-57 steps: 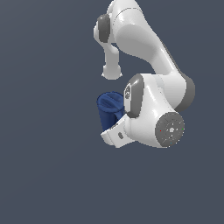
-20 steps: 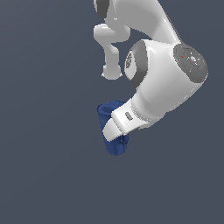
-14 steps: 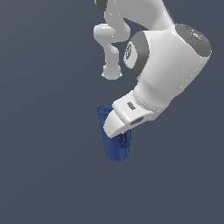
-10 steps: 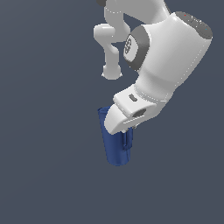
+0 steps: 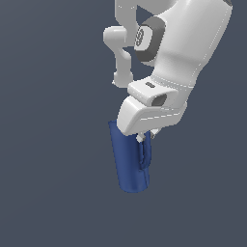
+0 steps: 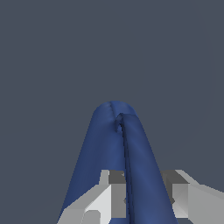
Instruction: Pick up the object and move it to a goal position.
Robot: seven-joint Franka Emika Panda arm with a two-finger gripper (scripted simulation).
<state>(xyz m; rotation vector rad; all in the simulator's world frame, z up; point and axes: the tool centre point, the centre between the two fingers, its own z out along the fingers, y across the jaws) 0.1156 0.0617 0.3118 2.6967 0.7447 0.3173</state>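
Observation:
The dark blue tapered pitcher (image 5: 128,164) hangs below my white hand in the exterior view, with its side handle (image 5: 144,157) facing the exterior view's right. My gripper (image 5: 146,137) is shut on the pitcher at its upper end, which the hand hides. In the wrist view the pitcher (image 6: 103,144) runs away from the camera. Its handle (image 6: 135,157) passes between my two grey fingers (image 6: 116,194), and the gripper (image 6: 144,199) closes on it. The pitcher's ridged top is hidden.
The arm's large white links (image 5: 188,43) fill the upper part of the exterior view above the hand. Only a plain dark grey background shows around them.
The pitcher has moved lower in the exterior view, still in the gripper. The arm's links have swung up and grown larger above it.

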